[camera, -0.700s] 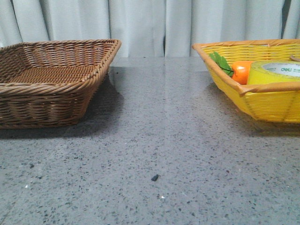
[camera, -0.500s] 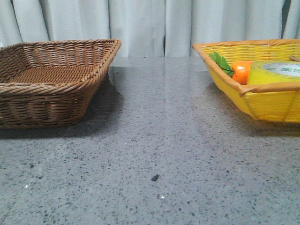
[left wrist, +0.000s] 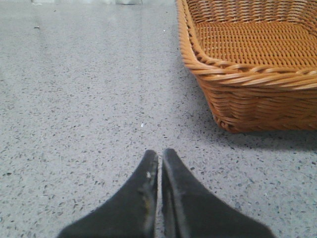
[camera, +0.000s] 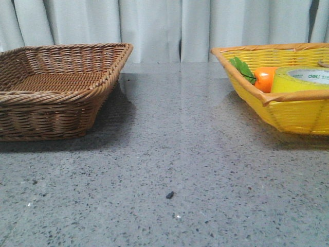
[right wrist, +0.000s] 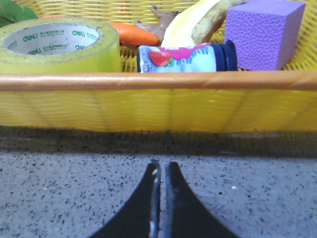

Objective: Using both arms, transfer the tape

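Observation:
The yellow tape roll (camera: 303, 78) with a white "deli" core lies flat in the yellow basket (camera: 288, 110) at the right of the table; it also shows in the right wrist view (right wrist: 59, 44). My right gripper (right wrist: 162, 166) is shut and empty, low over the grey table, just outside the yellow basket's near wall (right wrist: 158, 104). My left gripper (left wrist: 159, 154) is shut and empty over the table beside the brown wicker basket (left wrist: 247, 74). Neither gripper shows in the front view.
The brown wicker basket (camera: 56, 87) stands empty at the left. The yellow basket also holds an orange carrot (right wrist: 133, 33) with green leaves (camera: 241, 68), a small printed bottle (right wrist: 183, 58), a purple block (right wrist: 262, 32) and a banana (right wrist: 193, 22). White curtain behind.

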